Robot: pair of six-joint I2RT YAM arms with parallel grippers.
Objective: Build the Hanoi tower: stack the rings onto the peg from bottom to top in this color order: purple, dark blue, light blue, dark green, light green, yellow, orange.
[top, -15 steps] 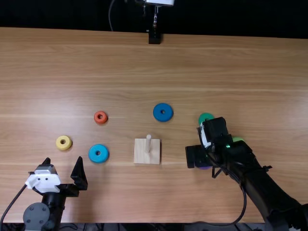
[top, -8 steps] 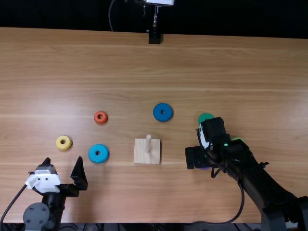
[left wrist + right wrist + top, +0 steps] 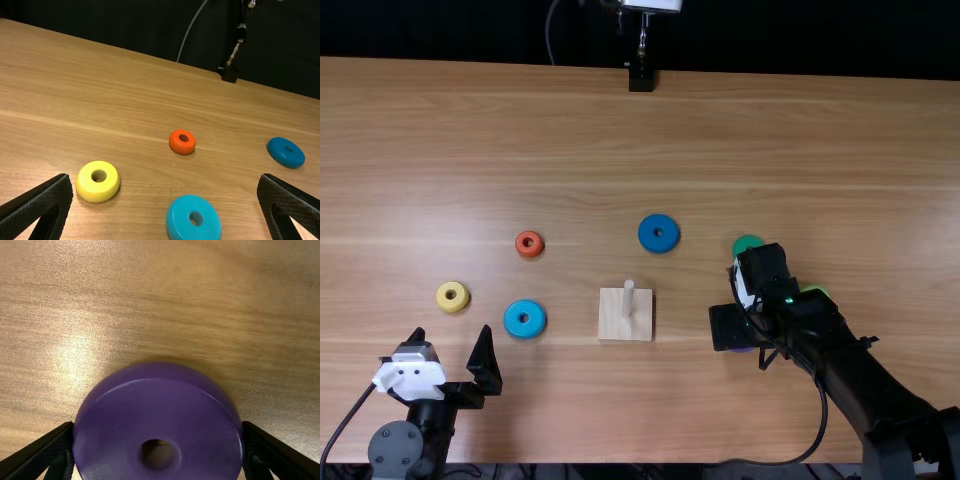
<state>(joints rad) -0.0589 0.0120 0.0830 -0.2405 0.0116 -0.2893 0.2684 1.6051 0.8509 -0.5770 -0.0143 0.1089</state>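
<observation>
In the top view my right gripper [image 3: 732,327] is over the purple ring [image 3: 742,349], mostly covering it. My right gripper [image 3: 158,426] has a finger against each side of the flat-lying purple ring [image 3: 115,427] in the right wrist view. My left gripper [image 3: 452,336] stands open at the near left; nothing is between the fingers of the left gripper [image 3: 165,180]. The peg [image 3: 628,298] rises bare from its square wooden base [image 3: 612,322]. Loose rings are dark blue [image 3: 659,233], light blue [image 3: 525,319], orange [image 3: 529,244] and yellow [image 3: 452,296].
A dark green ring [image 3: 748,243] lies just beyond the right gripper, and a light green ring [image 3: 817,290] is partly hidden behind the right arm. A black-footed stand [image 3: 641,78] is at the table's far edge.
The right gripper's fingers have closed in on the purple ring, and their tips look more compact from above. The right forearm has shifted slightly; the left arm and the other rings have kept still.
</observation>
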